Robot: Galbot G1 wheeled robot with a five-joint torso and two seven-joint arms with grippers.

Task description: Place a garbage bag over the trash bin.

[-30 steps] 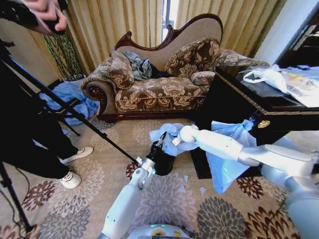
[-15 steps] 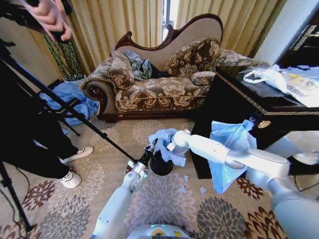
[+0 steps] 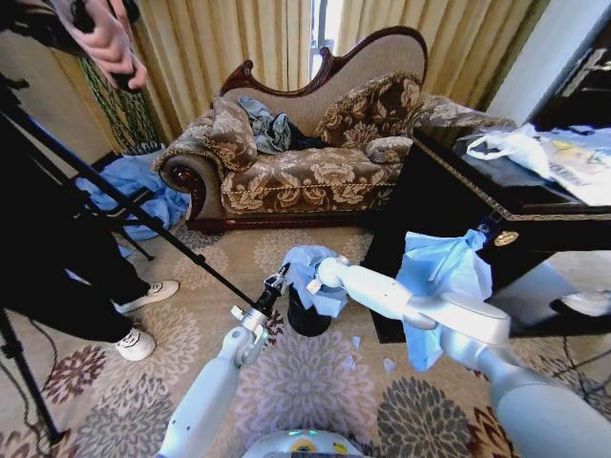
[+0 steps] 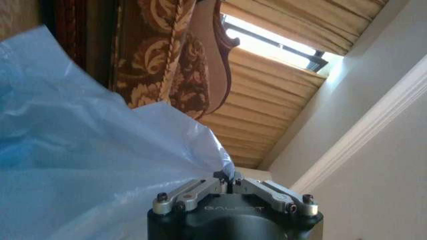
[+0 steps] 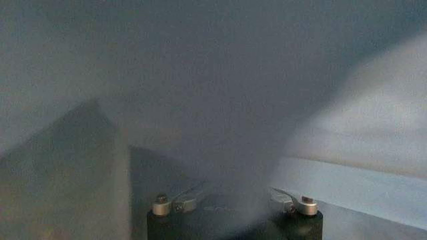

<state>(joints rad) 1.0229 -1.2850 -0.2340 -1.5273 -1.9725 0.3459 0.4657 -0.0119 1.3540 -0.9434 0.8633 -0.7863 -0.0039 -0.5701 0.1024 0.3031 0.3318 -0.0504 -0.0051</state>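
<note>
The black trash bin (image 3: pixel 307 322) stands on the patterned carpet in front of the sofa. The light-blue garbage bag (image 3: pixel 304 270) hangs bunched over the bin's top, held between both grippers. My left gripper (image 3: pixel 277 283) is just left of the bin, shut on an edge of the garbage bag (image 4: pixel 80 150); its fingertips (image 4: pixel 229 179) pinch the plastic. My right gripper (image 3: pixel 317 280) reaches in from the right, wrapped in the bag above the bin. Garbage bag plastic (image 5: pixel 200 100) drapes over the right wrist camera and hides the fingertips; the finger links are drawn in.
A larger bunch of light-blue plastic (image 3: pixel 437 277) hangs off the dark table (image 3: pixel 449 205) on the right. A sofa (image 3: pixel 305 162) stands behind the bin. A tripod leg (image 3: pixel 134 210) and a person's feet (image 3: pixel 143 320) are at the left. Blue cloth (image 3: pixel 143 196) lies on the floor.
Both grippers have moved left with the garbage bag, bringing it over the bin's top. The bin has stayed where it was.
</note>
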